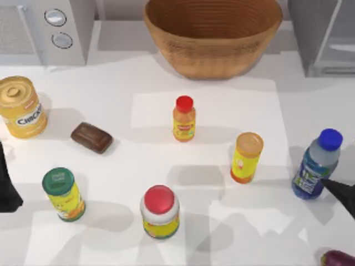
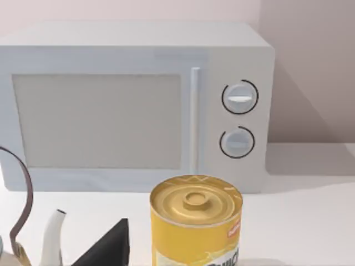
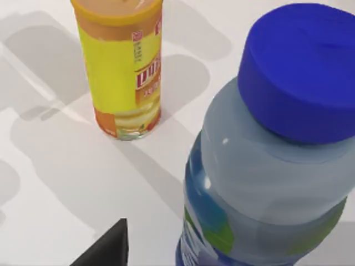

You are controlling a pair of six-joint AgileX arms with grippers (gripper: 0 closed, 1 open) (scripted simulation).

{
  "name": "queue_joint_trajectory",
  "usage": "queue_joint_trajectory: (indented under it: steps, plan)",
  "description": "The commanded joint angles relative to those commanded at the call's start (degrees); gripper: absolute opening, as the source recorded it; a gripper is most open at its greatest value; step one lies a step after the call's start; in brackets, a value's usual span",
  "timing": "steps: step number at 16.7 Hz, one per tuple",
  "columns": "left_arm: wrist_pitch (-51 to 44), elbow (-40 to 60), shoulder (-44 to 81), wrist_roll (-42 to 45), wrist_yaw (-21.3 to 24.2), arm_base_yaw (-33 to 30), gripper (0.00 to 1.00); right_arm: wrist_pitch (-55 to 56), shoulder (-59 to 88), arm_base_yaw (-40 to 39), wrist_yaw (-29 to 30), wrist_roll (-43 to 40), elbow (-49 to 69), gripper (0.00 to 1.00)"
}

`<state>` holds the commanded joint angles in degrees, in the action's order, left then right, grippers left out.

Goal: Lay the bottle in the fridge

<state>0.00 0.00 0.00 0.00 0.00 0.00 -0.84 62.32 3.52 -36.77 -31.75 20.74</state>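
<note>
- Bottle [image 1: 317, 164] upright at the table's [image 1: 138, 111] right side, blue cap [image 1: 330, 138] on, not in the fridge.
- Fridge [image 1: 324, 36] at top right corner, well apart from the bottle.
- Right gripper [image 1: 343, 194] at the right edge, dark tip just beside the bottle's lower body; touching or not, can't tell. How wide its fingers stand, can't tell.
- Right wrist view: bottle [image 3: 266, 166] very close, one dark finger [image 3: 108, 249] at the frame edge, yellow tube [image 3: 125, 66] standing behind.
- Left gripper [image 1: 8, 183] at the left edge, idle, holding nothing visible; finger spread can't tell.
- Left wrist view: microwave [image 2: 133, 105] with two knobs, yellow can [image 2: 194, 227] in front of it, a finger tip [image 2: 111, 246] low in frame.
- Also on the table: basket [image 1: 213, 33] top middle, small orange bottle [image 1: 183, 119] centre, brown block [image 1: 91, 137], green-lid can [image 1: 64, 194], red-lid jar [image 1: 160, 211], purple thing [image 1: 338, 258] at bottom right corner.
</note>
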Motion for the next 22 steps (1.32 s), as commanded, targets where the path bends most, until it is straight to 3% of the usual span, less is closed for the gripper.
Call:
queue_joint_trajectory:
  steps: [8, 16, 22]
  plan:
    - [0.0, 0.0, 0.0, 0.0, 0.0, 0.0, 1.0, -0.47, 2.92, -0.33, -0.16, -0.39, -0.04, 1.0]
    - [0.0, 0.0, 0.0, 0.0, 0.0, 0.0, 1.0, 19.44, 19.13, -8.16, 5.64, 6.57, 0.42, 1.0]
    - [0.0, 0.0, 0.0, 0.0, 0.0, 0.0, 1.0, 21.6, 21.12, -9.4, 6.62, 7.59, 0.44, 1.0]
